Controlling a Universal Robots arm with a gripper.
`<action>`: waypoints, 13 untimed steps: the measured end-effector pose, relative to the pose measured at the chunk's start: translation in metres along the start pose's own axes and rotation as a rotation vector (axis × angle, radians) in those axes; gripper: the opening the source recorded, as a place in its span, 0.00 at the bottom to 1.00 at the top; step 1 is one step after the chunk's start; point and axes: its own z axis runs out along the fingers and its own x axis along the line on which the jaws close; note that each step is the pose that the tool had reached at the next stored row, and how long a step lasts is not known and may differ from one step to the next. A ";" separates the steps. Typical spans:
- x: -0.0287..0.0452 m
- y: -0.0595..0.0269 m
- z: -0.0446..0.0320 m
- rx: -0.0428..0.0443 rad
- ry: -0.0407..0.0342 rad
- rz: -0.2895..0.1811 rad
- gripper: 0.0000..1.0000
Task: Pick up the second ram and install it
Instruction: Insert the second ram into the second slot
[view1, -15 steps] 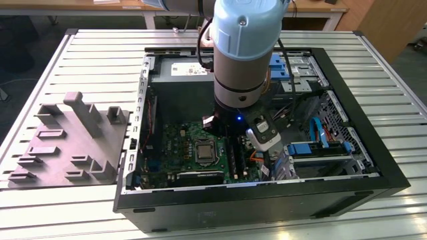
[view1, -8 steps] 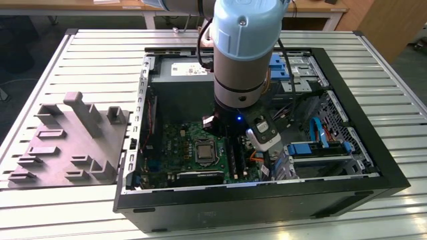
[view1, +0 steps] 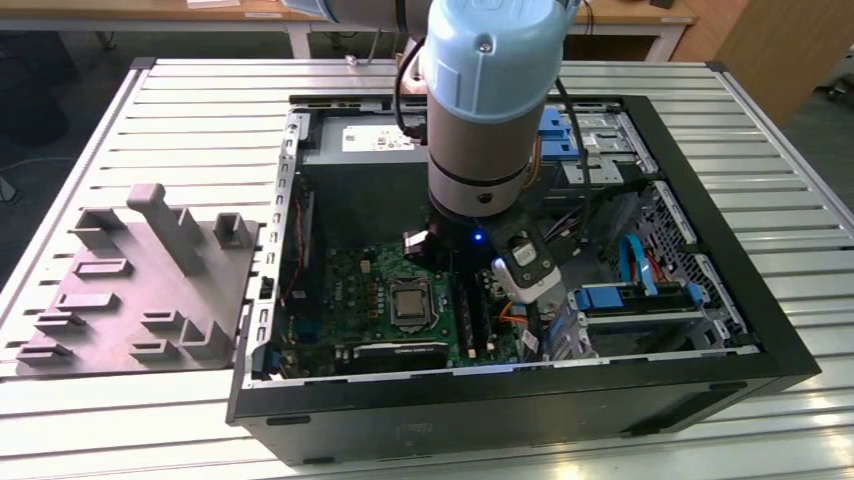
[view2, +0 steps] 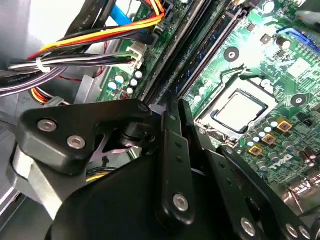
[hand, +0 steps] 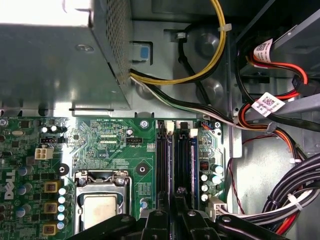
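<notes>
Second ram (hand: 169, 165) stood on edge in a slot of the motherboard (hand: 115, 145), its near end running straight in under the gripper (hand: 172, 217).

- Table (view1: 200, 120): one, slatted metal. It carried one open computer case (view1: 767, 330), with the arm reaching down into it.
- Grey moulded fixture (view1: 147, 280): one, on the table outside the case, well apart from the tool.
- Power-supply box (hand: 50, 60): one, well ahead of the gripper, beyond the far end of the slots.
- Processor socket (hand: 100, 205): one, just beside the gripper.
- Cable bundle (hand: 295, 200): one, on the side of the gripper away from the socket. It lay near but not touching.
- Memory sticks: two counted. The other stick (hand: 193, 160) sat one slot over, close beside the tool. The slots under the tool could not be counted with confidence.

Tool state: the jaws were drawn close, with only a sliver between them, and the stick's edge ran into that sliver. I judged this to be jaws slightly open around the stick, not a grip on it, though any contact was hidden.

Step in hand, as I read it: pickup done, seating under way. The stick lined up with its slot in both wrist views. Whether the end latches had caught could not be seen. Seating would call for a straight, even push along the whole edge, with no tilt toward the neighbouring stick.
</notes>
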 end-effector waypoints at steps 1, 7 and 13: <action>0.0000 0.0000 -0.0004 0.0002 0.0001 0.000 0.19; -0.0008 0.0013 -0.0118 -0.0001 -0.0001 0.000 0.19; -0.0018 0.0030 -0.0268 -0.0001 -0.0001 0.000 0.19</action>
